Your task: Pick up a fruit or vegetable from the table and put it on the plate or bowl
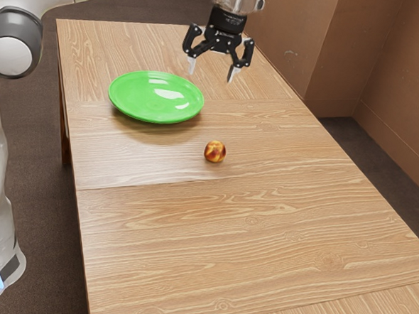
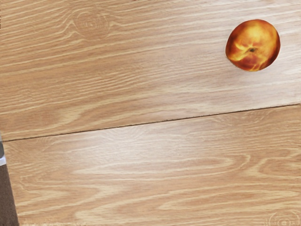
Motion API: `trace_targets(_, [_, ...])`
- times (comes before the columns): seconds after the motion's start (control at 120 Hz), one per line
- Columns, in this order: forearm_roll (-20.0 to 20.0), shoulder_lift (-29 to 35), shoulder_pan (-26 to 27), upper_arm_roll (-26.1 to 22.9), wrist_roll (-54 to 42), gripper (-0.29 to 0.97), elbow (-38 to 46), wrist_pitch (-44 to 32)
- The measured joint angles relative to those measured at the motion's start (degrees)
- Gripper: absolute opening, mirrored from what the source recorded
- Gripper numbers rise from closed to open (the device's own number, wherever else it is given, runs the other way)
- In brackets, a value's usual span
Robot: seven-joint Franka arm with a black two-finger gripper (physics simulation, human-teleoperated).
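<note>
A small red and yellow peach [image 1: 215,152] lies on the wooden table [image 1: 200,236], just in front of the green plate [image 1: 156,96]. The plate is bare. My black gripper [image 1: 213,70] hangs open in the air above the table's far part, to the exterior view's right of the plate and well behind the peach, with nothing between its fingers. In the wrist view the peach [image 2: 253,44] rests on the wood grain, close to a seam between two boards.
Brown walls [image 1: 345,42] stand close behind the table on the exterior view's right. The table's dark edge [image 2: 7,197] and the floor beyond it show in the wrist view. The near half of the table is bare wood.
</note>
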State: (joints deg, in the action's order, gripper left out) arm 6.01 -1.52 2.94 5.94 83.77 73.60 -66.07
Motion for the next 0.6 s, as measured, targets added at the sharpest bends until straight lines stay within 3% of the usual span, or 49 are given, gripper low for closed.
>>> trace_targets(0.308, [0.04, -0.74, 0.56, 0.29, 16.67, 0.68, 1.71, -3.08])
trace_targets(0.408, [-2.68, 11.79, 3.45, 0.54, 17.92, 0.68, 29.83, -14.62])
trace_targets(0.492, [-4.81, 25.91, 4.66, 0.6, 18.82, 0.68, 50.77, -24.73])
trace_targets(0.542, [-5.94, 30.65, 4.49, 0.58, 19.29, 0.68, 57.18, -29.56])
trace_targets(0.6, [-6.82, 31.55, 4.35, 0.45, 19.8, 0.68, 59.63, -34.2])
